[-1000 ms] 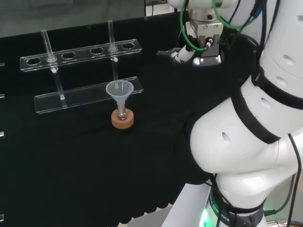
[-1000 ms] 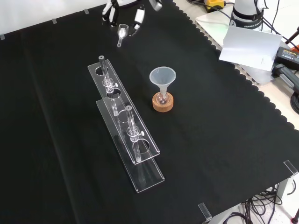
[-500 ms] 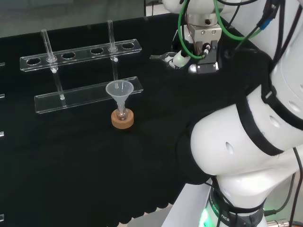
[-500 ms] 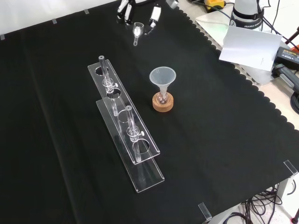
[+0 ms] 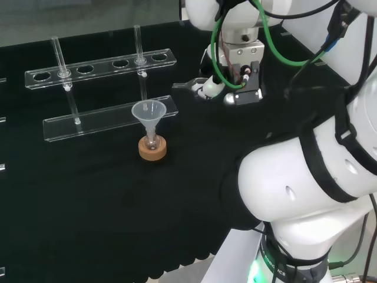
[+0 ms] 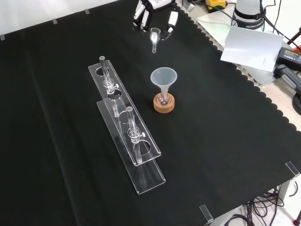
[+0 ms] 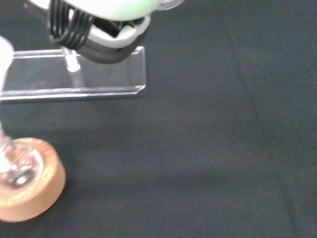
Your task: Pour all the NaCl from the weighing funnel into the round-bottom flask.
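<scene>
A: Hand (image 6: 155, 9) pinching the weighing funnel (image 6: 154, 36) between curled fingers, spout pointing sideways, roughly level. Sitting above and beyond the big clear funnel (image 6: 163, 76) in the front view, well apart from it, nothing poured yet.

B: Round-bottom flask (image 6: 163, 98) sitting right under that big funnel, neck plugged by its stem, resting on the cork ring (image 6: 163, 104). Carrying step in hand, judging by the gap.

A: Doing it well: bringing the spout over the big funnel's mouth, centred, low above the rim, then tipping slowly. Tipping fully at the end, since all the NaCl needs going in. Avoiding knocking the big funnel, looking top-heavy on that small flask.

B: Tube rack (image 6: 126, 123) standing just beside the big funnel, to its left in the front view. Worth clearing.

A: Hard to make out: any NaCl inside the weighing funnel, too small and clear. Flask contents also unclear. Hand cut off at the front view's top edge.
</scene>
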### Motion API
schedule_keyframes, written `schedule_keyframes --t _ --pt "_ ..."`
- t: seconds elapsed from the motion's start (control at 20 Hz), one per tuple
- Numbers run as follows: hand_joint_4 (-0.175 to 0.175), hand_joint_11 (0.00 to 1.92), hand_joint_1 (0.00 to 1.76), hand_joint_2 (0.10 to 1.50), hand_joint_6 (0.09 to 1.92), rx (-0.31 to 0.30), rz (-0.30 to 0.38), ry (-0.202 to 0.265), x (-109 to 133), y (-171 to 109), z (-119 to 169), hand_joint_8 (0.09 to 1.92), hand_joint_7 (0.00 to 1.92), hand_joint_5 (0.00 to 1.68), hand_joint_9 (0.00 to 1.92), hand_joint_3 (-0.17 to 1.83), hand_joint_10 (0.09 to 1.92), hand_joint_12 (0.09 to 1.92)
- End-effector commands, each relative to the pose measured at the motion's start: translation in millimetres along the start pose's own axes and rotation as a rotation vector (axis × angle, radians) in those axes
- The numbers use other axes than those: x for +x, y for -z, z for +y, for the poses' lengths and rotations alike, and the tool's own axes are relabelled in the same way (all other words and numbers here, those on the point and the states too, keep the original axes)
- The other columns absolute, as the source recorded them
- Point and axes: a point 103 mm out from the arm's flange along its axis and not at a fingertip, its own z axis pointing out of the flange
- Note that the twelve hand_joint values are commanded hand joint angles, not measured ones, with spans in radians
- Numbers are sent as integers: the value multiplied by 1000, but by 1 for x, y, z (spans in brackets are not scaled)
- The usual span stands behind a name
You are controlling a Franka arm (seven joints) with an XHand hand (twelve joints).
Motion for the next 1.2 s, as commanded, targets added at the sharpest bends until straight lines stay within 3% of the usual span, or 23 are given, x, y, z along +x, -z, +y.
schedule_keyframes --t 0.05,0.65,1.2 --pt "175 931 1135 689 464 13 -28 30 21 -1 -11 715 593 1359 1057 534 319 972" --pt "175 934 1135 689 461 60 -140 89 43 4 -3 713 588 1361 1057 534 312 965" --pt "175 933 1136 689 457 94 -236 110 58 2 6 712 581 1362 1056 533 305 960"
